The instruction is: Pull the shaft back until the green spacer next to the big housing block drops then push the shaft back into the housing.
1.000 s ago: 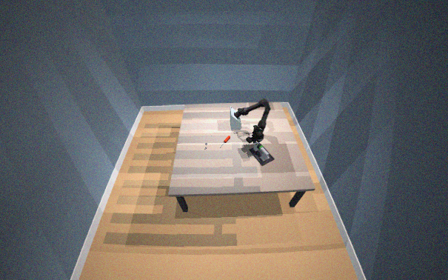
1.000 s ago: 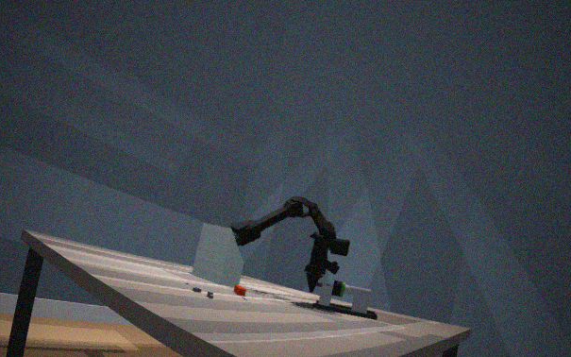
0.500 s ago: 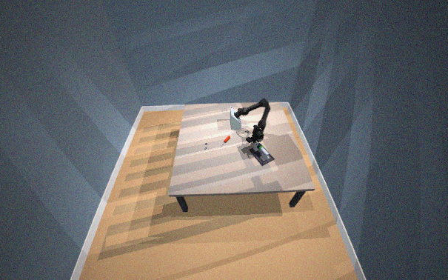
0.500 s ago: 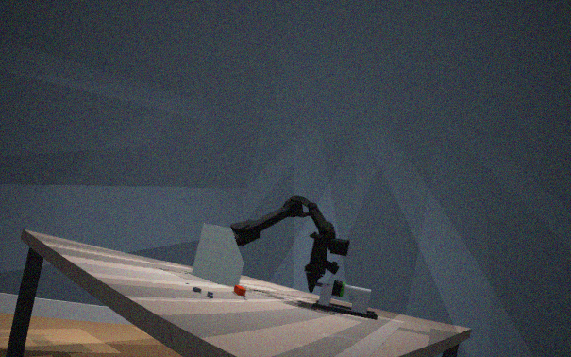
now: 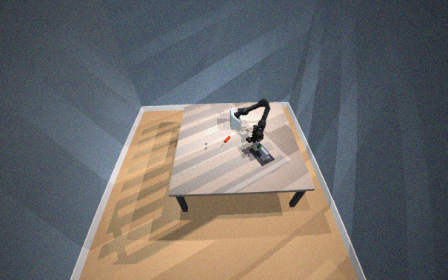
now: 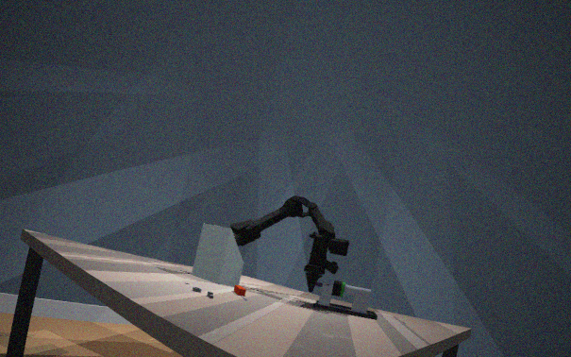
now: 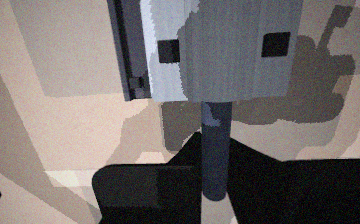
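The dark shaft (image 7: 216, 142) sticks out of the pale near block (image 7: 231, 70) (image 6: 325, 294) in the wrist view, with its free end between my fingers. My gripper (image 7: 206, 136) (image 6: 311, 290) is shut on the shaft, a little outside that block. Beyond the near block, the green spacer (image 6: 343, 288) (image 5: 261, 147) is still up at shaft height, beside a dark spacer (image 6: 338, 287) and a pale cylindrical part (image 5: 263, 151). The big housing block (image 6: 361, 300) stands at the far end of the dark base plate (image 6: 369, 314) (image 5: 269, 161). Spacers are hidden in the wrist view.
An orange-handled screwdriver (image 5: 227, 139) (image 6: 240, 290) lies on the table left of the fixture. Small dark parts (image 5: 206, 148) (image 6: 209, 295) lie farther left. A pale upright panel (image 5: 235, 120) (image 6: 218, 255) stands at the arm's base.
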`<state>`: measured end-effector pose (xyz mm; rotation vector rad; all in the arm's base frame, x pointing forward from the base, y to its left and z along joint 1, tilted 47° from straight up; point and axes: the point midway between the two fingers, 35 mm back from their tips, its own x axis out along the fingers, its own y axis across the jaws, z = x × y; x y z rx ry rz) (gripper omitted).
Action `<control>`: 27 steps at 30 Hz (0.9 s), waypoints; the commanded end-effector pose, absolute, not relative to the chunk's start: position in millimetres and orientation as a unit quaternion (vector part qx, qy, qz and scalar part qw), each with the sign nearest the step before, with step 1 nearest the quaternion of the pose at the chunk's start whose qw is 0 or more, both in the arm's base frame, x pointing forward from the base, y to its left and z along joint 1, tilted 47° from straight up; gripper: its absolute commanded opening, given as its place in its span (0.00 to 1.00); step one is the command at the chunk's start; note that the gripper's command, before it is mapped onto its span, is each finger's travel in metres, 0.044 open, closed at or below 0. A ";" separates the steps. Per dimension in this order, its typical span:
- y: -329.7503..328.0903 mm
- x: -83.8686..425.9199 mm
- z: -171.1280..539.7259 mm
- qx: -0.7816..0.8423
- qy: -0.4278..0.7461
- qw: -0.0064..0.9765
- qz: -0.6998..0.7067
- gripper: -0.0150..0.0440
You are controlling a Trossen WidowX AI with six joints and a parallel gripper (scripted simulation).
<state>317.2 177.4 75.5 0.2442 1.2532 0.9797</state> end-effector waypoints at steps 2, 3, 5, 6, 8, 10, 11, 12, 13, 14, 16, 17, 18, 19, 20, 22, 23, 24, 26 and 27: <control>177.1 315.7 74.9 0.109 0.562 0.692 0.440 0.25; 177.0 315.5 74.8 0.109 0.562 0.692 0.440 0.25; 177.0 315.4 74.8 0.109 0.562 0.692 0.440 0.25; 176.9 315.4 74.8 0.109 0.562 0.692 0.440 0.25; 176.9 315.2 74.7 0.109 0.562 0.692 0.440 0.25; 176.8 315.1 74.6 0.109 0.562 0.692 0.440 0.25; 176.8 314.9 74.6 0.109 0.562 0.692 0.440 0.25; 176.8 314.9 74.6 0.109 0.562 0.692 0.440 0.25; 176.7 314.9 74.5 0.109 0.562 0.692 0.440 0.25; 176.7 314.8 74.5 0.109 0.562 0.692 0.440 0.25; 176.6 314.6 74.5 0.109 0.562 0.692 0.440 0.25; 176.6 314.6 74.4 0.109 0.562 0.692 0.440 0.25; 176.6 314.5 74.4 0.109 0.562 0.692 0.440 0.25; 176.5 314.3 74.3 0.109 0.562 0.692 0.440 0.25; 176.5 314.3 74.3 0.109 0.562 0.692 0.440 0.25; 176.5 314.2 74.3 0.109 0.562 0.692 0.440 0.25; 176.4 314.0 74.2 0.109 0.562 0.692 0.439 0.25; 176.4 314.0 74.2 0.109 0.562 0.692 0.439 0.25; 176.4 313.9 74.2 0.109 0.562 0.692 0.439 0.25; 176.3 313.7 74.1 0.109 0.562 0.692 0.439 0.25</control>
